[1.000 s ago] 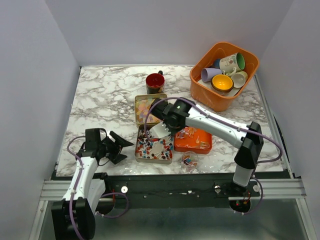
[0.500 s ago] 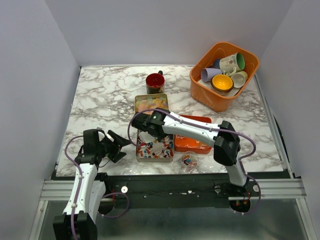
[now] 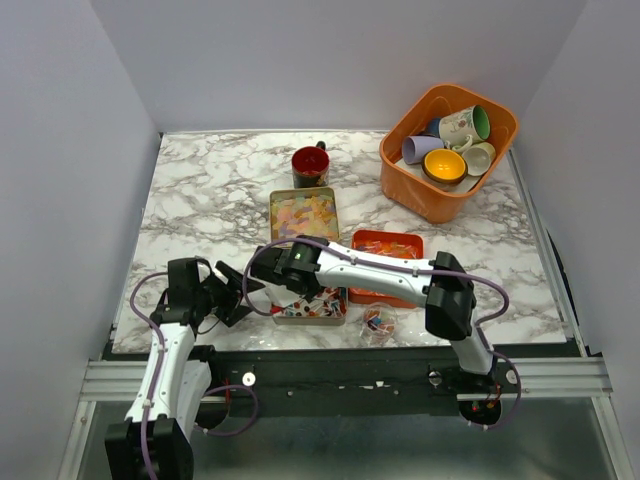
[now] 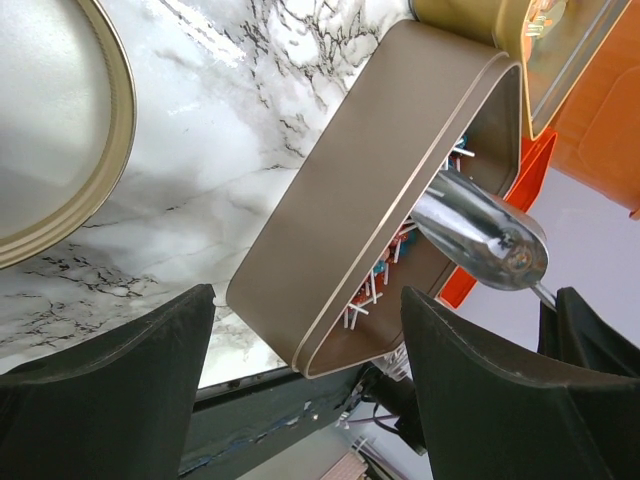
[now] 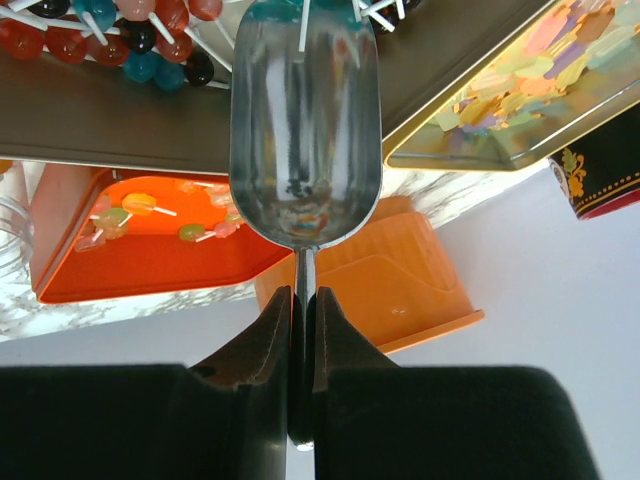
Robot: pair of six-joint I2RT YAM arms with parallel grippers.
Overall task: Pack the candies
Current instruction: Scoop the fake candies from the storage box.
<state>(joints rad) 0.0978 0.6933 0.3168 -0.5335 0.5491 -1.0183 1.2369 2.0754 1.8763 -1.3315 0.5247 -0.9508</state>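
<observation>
Candies [image 5: 90, 45], red, blue and dark ball sweets on white sticks, sit in the brown rounded-rectangle metal tin [image 4: 390, 180] on the white marble counter [image 3: 210, 200]. More lie in the flat orange tray [image 3: 400, 298] at the brown tin's right side, touching or just beside, cannot tell. Pastel squares fill the gold rectangular tin [image 3: 272, 215] just beyond the brown tin. Right gripper [image 5: 302, 310]: jaws pinching the thin stem of the shiny steel scoop [image 5: 305, 130]; the bowl is over the brown tin's rim, tip at the sweets, and looks near empty. Left gripper [image 4: 305, 300]: jaws spread wide at the brown tin's left end, holding nothing, no contact visible in the wrist view. Step in hand, my read: digging the scoop into the pile for a load. To do it well, run the tip low along the tin floor and under the sticks, not across them. Level the bowl before lifting so nothing rolls off. Go slow, as the tin looks light and may slide; the left jaws could brace its end. The stem grip is narrow, so the scoop may twist under load; keep the bowl face up.
</observation>
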